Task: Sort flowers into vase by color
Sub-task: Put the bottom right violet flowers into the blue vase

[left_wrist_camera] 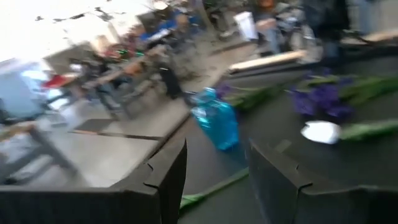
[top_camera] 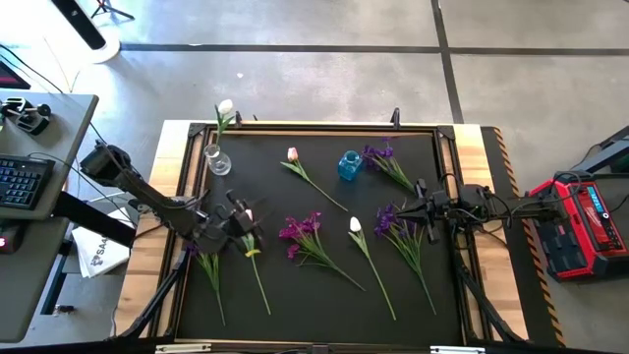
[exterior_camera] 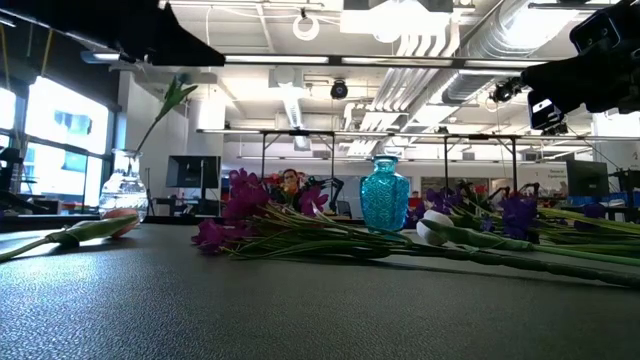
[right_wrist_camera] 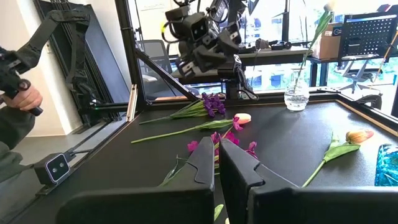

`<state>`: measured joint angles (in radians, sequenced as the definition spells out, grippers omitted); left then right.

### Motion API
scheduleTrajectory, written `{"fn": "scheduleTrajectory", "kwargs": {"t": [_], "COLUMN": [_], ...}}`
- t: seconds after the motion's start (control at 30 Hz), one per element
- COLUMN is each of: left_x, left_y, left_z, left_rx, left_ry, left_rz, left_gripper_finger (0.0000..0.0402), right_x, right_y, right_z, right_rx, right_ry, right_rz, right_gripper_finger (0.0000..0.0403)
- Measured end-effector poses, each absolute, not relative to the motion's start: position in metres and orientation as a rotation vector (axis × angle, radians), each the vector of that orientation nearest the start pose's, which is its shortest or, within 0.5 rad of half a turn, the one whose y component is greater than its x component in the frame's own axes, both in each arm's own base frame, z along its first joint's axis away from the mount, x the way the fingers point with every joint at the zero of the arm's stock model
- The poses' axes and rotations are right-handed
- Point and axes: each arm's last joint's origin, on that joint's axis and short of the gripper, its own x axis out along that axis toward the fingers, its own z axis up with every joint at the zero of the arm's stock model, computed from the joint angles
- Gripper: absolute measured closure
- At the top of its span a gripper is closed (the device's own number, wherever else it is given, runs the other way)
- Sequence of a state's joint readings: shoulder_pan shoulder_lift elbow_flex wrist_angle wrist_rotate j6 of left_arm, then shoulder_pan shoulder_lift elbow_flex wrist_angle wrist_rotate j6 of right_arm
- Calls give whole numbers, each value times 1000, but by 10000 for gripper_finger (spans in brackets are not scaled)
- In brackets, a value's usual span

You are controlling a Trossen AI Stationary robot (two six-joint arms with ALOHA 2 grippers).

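Flowers lie scattered on the black mat: a pink tulip (top_camera: 292,154), a white tulip (top_camera: 356,225), magenta blossoms (top_camera: 300,228) and purple ones (top_camera: 378,152) (top_camera: 388,218). A clear vase (top_camera: 217,157) at the far left holds a white tulip (top_camera: 225,106) standing upright in its neck. An empty blue vase (top_camera: 349,165) stands near the far edge. My left gripper (top_camera: 241,214) hovers open over a pink tulip (right_wrist_camera: 241,118) and a purple flower (right_wrist_camera: 211,104) at the mat's left. My right gripper (top_camera: 408,211) is shut, raised beside the purple flowers on the right.
The mat has a raised frame (top_camera: 314,128) around it. A red device (top_camera: 580,221) sits off the table's right edge, and a desk with a keyboard (top_camera: 20,182) stands to the left. A person's hand holding a controller (right_wrist_camera: 18,93) shows beyond the table.
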<state>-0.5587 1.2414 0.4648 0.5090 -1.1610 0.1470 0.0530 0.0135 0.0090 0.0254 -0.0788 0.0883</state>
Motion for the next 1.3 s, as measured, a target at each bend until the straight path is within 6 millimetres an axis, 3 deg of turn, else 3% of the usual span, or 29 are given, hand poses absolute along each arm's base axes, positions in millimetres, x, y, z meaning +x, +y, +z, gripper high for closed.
{"fn": "scheduleTrajectory", "kwargs": {"t": [0.13,0.3,0.43,0.67,0.83,1.07,1.3], "left_x": [206,205,205,209,215,216,213], "left_y": [-98,-97,-97,-94,-87,-89,-85], "left_z": [197,192,191,181,166,139,109], "left_rx": [303,272,247,114,35,-36,-114], "left_ry": [262,289,295,405,520,680,890], "left_rz": [485,487,480,238,180,161,187], "left_gripper_finger": [251,252,253,253,261,294,325], "right_x": [98,98,98,95,97,117,143], "right_y": [7,7,7,4,13,30,46], "right_z": [168,168,168,189,195,179,194], "right_rx": [63,-115,-143,393,445,467,391], "right_ry": [-17,-26,-33,-230,-244,-24,169], "right_rz": [130,105,104,74,253,97,-105], "right_gripper_finger": [402,402,402,402,402,402,402]}}
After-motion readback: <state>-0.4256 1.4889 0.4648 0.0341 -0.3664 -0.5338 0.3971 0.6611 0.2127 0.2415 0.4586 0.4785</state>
